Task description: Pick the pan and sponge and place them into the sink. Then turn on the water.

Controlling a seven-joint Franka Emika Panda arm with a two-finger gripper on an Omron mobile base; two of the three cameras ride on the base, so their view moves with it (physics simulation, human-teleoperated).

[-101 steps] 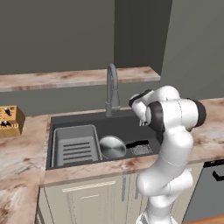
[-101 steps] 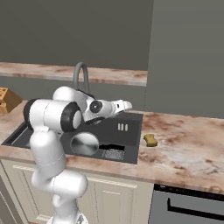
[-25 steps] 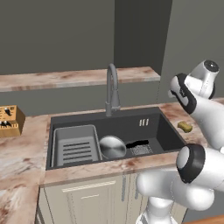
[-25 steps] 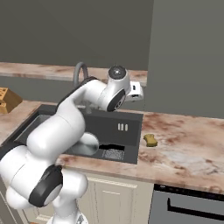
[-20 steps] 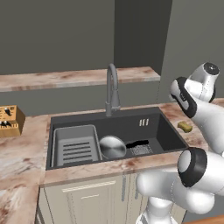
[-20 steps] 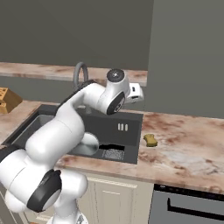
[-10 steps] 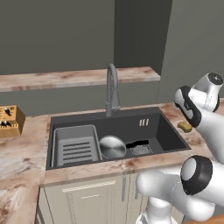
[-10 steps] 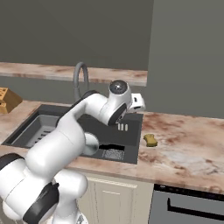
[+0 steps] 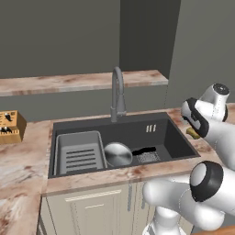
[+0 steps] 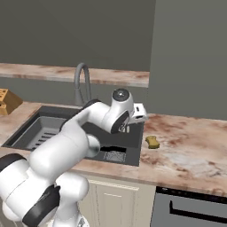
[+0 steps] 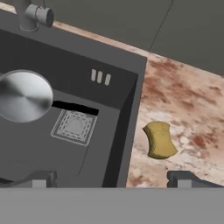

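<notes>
Sponge on counter just right of sink rim, below wide-open, empty gripper: prob light, soft, squashy, so best pinched across narrow waist w/ gentle squeeze; farther off, pan already in basin by drain grate, faucet beyond.

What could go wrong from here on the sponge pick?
1. The sponge lies on the counter close to the sink edge; in the hand view the open gripper is centred nearer the rim than the sponge, so one finger could hit the rim.
2. The sponge is small and curved, so a skewed close may push it away.
3. The pan already lies in the basin; a dropped sponge may land on it.
</notes>
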